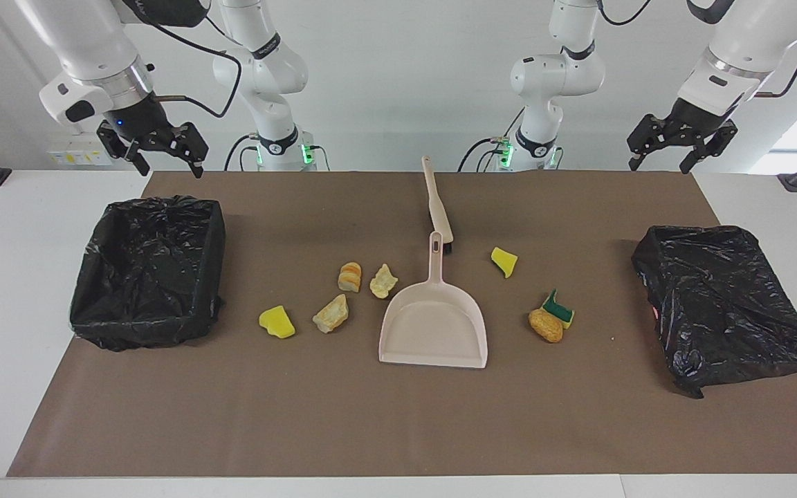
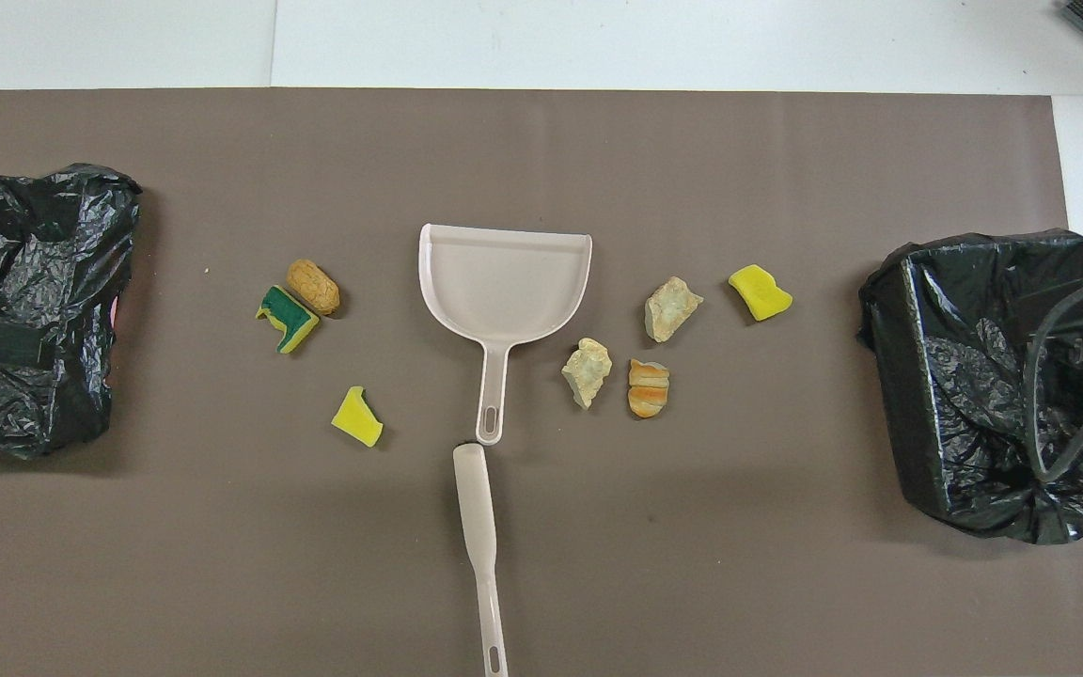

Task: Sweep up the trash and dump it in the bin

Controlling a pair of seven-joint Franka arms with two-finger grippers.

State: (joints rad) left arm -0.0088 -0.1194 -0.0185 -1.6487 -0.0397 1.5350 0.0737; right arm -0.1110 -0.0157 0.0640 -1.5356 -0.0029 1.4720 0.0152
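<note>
trash scattered around the dustpan, both arms waiting

trash (image 1: 333, 312) lies in small lumps on the brown mat (image 1: 398, 429) covering the desk (image 1: 11, 277), on both sides of the pink dustpan (image 1: 433, 325): four pieces toward the right arm's end, three toward the left arm's. the brush (image 1: 438, 207) lies just nearer to the robots than the dustpan's handle. an open black-lined bin (image 1: 149, 270) sits at the right arm's end, a bagged-over box (image 1: 724, 304) at the left arm's end. the right end effector (image 1: 163, 155) hangs above the desk's edge near the bin, fingers apart; the left end effector (image 1: 668, 153) hangs near the box, fingers apart
</note>
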